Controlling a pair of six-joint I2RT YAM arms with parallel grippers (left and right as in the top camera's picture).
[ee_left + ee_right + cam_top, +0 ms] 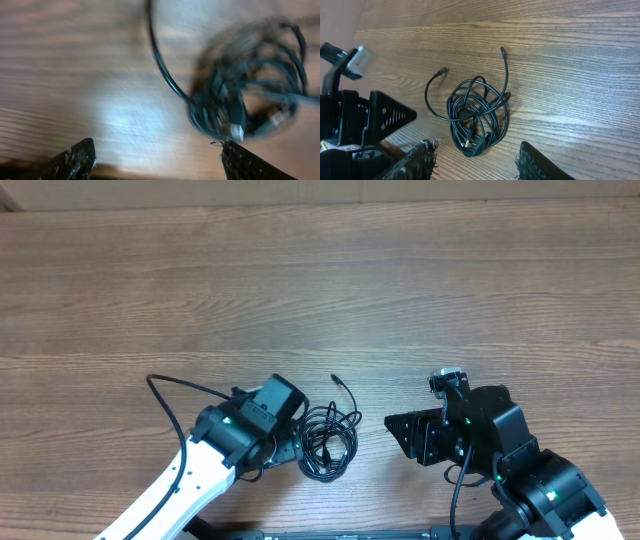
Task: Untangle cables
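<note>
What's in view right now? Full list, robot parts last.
table: one, brown wood grain, fills every view.
cables: one tangled bundle, strand count unclear, black, lying on the table between the two grippers near the front edge; two loose ends stick out, and a silver-tipped plug shows inside the coil.
left arm: one, white with a black wrist, comes in from the lower left.
right arm: one, black, comes in from the lower right.
left gripper: one, black, open, empty, just left of the bundle.
right gripper: one, black, open, empty, right of the bundle.
</note>
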